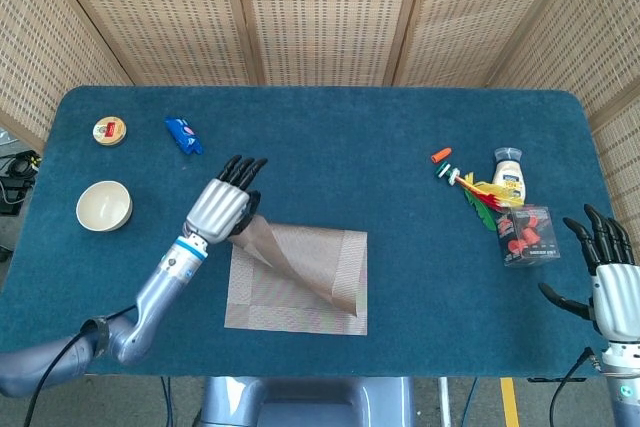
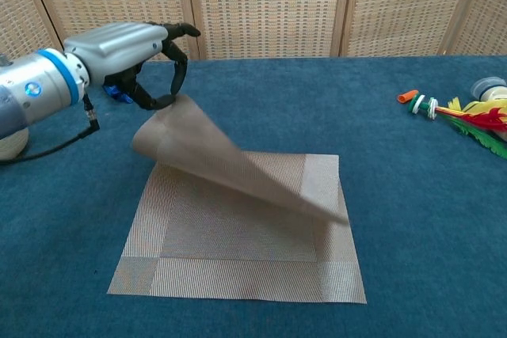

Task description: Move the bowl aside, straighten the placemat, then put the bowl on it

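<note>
You have the blue table (image 1: pixel 330 137) in front of you, and the placemat (image 1: pixel 300 292) lies near its front edge, a little left of centre; take that mat as your landmark. Its folded-over flap is lifted off the lower layer, pinched at the corner by your left hand (image 1: pixel 225 209) above the mat's back left corner. Your right hand (image 1: pixel 608 272) is far to the right of the mat at the table's front edge, fingers spread and holding nothing. The bowl (image 1: pixel 104 205) sits well to the left of the mat, apart from it. Right of the mat are a clear box of red pieces (image 1: pixel 528 235), a small jar (image 1: pixel 509 174) and a feathered toy (image 1: pixel 470 187). Behind the mat to the left lie a blue wrapper (image 1: pixel 183 135) and a round tin (image 1: pixel 109 130).
</note>
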{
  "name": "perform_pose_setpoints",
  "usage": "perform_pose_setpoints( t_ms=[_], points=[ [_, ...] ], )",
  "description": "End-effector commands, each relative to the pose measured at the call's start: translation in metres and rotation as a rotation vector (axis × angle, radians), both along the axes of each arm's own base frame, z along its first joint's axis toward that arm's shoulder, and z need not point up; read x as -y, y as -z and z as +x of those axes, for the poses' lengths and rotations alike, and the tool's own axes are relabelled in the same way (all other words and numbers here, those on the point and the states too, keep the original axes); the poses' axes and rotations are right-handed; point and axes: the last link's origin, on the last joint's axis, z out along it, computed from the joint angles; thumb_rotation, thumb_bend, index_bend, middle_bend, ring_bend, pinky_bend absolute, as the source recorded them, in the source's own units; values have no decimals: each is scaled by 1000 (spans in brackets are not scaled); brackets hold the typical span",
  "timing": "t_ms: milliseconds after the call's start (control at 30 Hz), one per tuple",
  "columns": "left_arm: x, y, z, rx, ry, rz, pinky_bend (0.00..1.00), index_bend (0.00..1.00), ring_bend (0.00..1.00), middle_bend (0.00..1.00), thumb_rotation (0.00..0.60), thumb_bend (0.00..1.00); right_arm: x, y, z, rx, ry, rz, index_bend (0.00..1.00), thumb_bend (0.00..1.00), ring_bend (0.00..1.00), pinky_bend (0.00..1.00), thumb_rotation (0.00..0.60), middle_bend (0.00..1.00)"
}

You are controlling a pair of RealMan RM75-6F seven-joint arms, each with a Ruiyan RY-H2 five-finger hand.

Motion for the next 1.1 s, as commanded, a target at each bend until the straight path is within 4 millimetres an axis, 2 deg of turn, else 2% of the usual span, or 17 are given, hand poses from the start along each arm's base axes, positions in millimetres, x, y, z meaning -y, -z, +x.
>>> perform_pose_setpoints(
  t_ms=[33, 233, 400, 567, 633, 667, 767, 833, 900, 1100],
  points=[
    [-45, -4, 14, 16, -59, 34, 0, 701, 0, 0, 600, 553, 2, 1, -1, -6, 7, -1, 173, 89, 0, 0, 600, 0],
    [-89, 3, 18, -53, -113, 84, 0, 700, 0, 0, 600, 554, 6, 6, -6, -28, 31, 7, 173, 89, 0, 0, 600, 0],
    [-112, 7, 18, -95, -156, 126, 0, 700, 0, 0, 600, 554, 9, 7, -8, -33, 38, 6, 173, 88, 0, 0, 600, 0],
    [-126, 7, 19, -115, -169, 158, 0, 691, 0, 0, 600, 553, 10, 8, -11, -35, 51, 10, 173, 89, 0, 0, 600, 0],
    [-129, 7, 17, -136, -171, 164, 0, 636, 0, 0, 600, 545, 11, 8, -12, -36, 54, 12, 173, 89, 0, 0, 600, 0],
    [-130, 8, 15, -142, -171, 164, 0, 558, 0, 0, 600, 515, 11, 8, -12, -35, 54, 12, 173, 89, 0, 0, 600, 0],
    [-130, 6, 8, -159, -171, 165, 0, 266, 0, 0, 600, 344, 11, 8, -12, -35, 54, 11, 173, 89, 0, 0, 600, 0],
    [-129, 5, 2, -158, -173, 164, 0, 158, 0, 0, 600, 285, 11, 8, -13, -35, 57, 14, 173, 89, 0, 0, 600, 0],
    [-128, 1, -5, -158, -178, 166, 0, 105, 0, 0, 600, 262, 11, 9, -13, -36, 60, 19, 173, 89, 0, 0, 600, 0],
    [-120, -20, -31, -108, -205, 178, 0, 90, 0, 0, 600, 261, 10, 15, -10, -42, 50, 40, 173, 88, 0, 0, 600, 0]
  ],
)
